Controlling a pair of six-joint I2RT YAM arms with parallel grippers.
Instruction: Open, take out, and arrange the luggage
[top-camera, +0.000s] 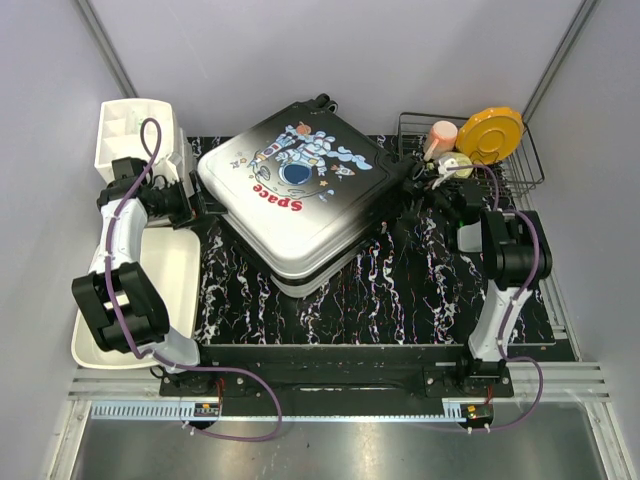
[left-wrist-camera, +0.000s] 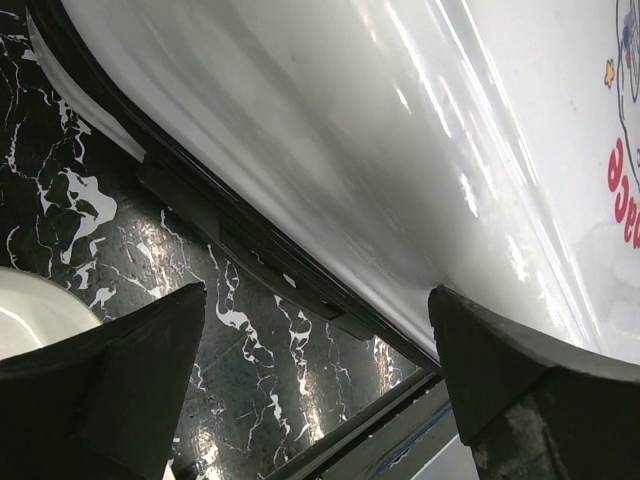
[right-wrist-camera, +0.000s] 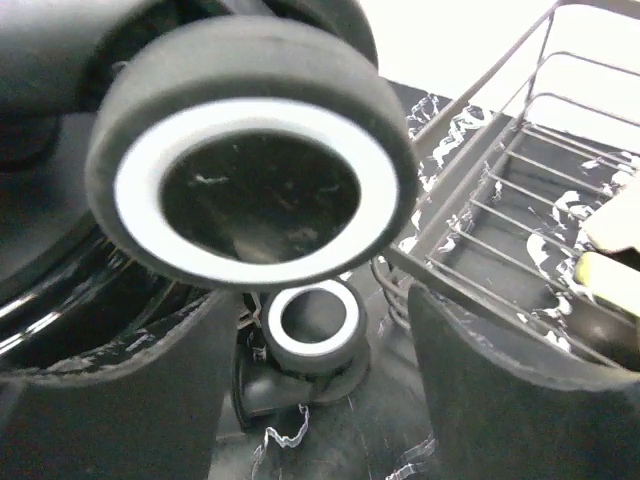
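- Nearest my bases, the white tub (top-camera: 180, 272) sits on the left of the table, beside the black marbled mat (top-camera: 400, 295).
- My left pincer (left-wrist-camera: 315, 300) is released. Its fingers (left-wrist-camera: 120, 380) stand wide apart, high over the mat and just beside the luggage's left edge, with nothing clamped between them.
- The luggage (top-camera: 300, 200) lies flat and closed in the middle of the mat, turned at an angle. The astronaut and the red "Space" print face up.
- From my left wrist I see its glossy white side and, below it, the dark seam running along the edge.
- My right pincer (right-wrist-camera: 322, 300) is at the luggage's far right corner, and its jaws are parted too.
- A black wheel (right-wrist-camera: 250, 180) with a white ring hangs close above them, blurred. A smaller wheel (right-wrist-camera: 312, 322) shows in the gap beyond. I cannot tell whether either finger touches a wheel.
- Just right of that corner stands a wire basket (top-camera: 515, 172) holding a yellow disc (top-camera: 490, 133) and a pink-topped item (top-camera: 441, 135).
- At the far left a white drawer unit (top-camera: 125, 130) stands behind the tub.
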